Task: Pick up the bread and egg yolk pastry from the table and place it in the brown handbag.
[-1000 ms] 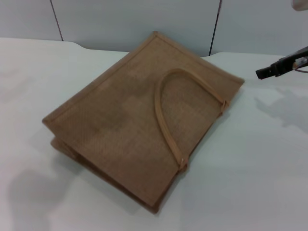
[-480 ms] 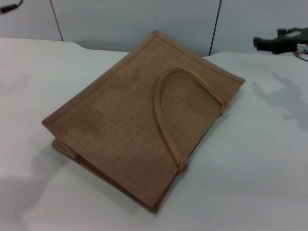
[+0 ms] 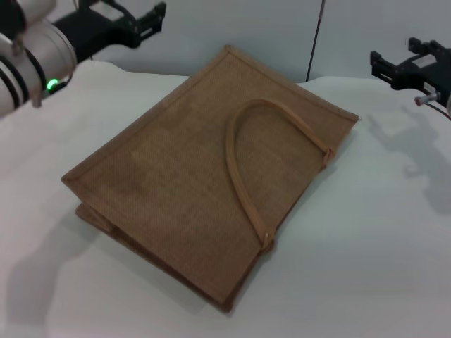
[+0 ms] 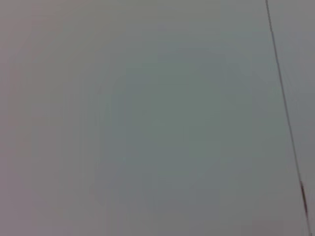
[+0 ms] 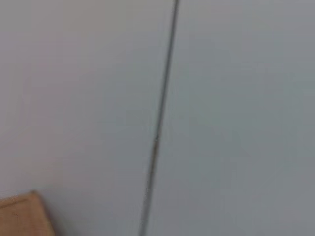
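White table (image 3: 366,267) bears the flat brown handbag (image 3: 190,176), contents hidden; both grippers open.

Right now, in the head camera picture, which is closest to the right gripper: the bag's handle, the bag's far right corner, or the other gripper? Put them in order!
Starting from the right gripper, up at the far right:
1. The brown handbag, far right corner, close beside it.
2. The strap handle, lying across the middle of the bag.
3. The left gripper, across at the far left.
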You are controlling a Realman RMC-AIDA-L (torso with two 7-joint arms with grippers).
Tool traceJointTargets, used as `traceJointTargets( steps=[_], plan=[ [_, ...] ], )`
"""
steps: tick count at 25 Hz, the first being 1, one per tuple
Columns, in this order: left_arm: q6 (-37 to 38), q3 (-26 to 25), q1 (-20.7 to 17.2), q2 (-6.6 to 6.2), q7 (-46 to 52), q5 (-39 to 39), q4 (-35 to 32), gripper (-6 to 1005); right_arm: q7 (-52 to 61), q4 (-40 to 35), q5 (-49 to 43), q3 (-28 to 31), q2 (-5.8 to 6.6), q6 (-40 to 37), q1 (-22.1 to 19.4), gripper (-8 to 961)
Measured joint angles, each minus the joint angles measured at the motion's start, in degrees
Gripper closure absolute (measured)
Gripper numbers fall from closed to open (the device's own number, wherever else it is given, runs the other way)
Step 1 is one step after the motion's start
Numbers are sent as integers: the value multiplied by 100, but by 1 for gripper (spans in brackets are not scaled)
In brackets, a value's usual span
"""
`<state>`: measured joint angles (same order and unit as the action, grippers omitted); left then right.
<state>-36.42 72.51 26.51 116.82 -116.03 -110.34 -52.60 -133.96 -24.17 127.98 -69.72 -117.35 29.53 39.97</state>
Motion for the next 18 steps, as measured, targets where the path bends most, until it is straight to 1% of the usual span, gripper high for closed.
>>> traceJointTargets(
  steps=[2, 3, 4, 6, 8, 10, 13, 18],
  plan=[
    [192, 183, 30, 5, -490, -389, 186, 264, -941, 414, 949, 36, 1, -28, 126, 167],
    [290, 265, 42, 8, -735, -623, 268, 273, -1814, 808, 1856, 82, 6, -64, 289, 167],
    [360, 315, 44, 9, -927, -824, 321, 283, -1814, 808, 1856, 82, 6, -64, 289, 167],
    [513, 402, 46, 14, -1444, -1429, 483, 303, -2593, 1112, 2664, 118, 14, -71, 432, 167],
    [558, 424, 53, 19, -1856, -1916, 626, 302, -3248, 1310, 3313, 166, 16, -68, 529, 167],
    [560, 447, 42, 24, -2223, -2345, 740, 300, -3580, 1382, 3585, 249, 10, -42, 564, 167],
    [558, 524, -5, 26, -2541, -2747, 815, 298, -3663, 1406, 3620, 314, 3, 4, 557, 167],
    [556, 574, -34, 21, -2628, -2881, 831, 296, -3663, 1414, 3637, 314, 22, 11, 535, 167]
  ],
)
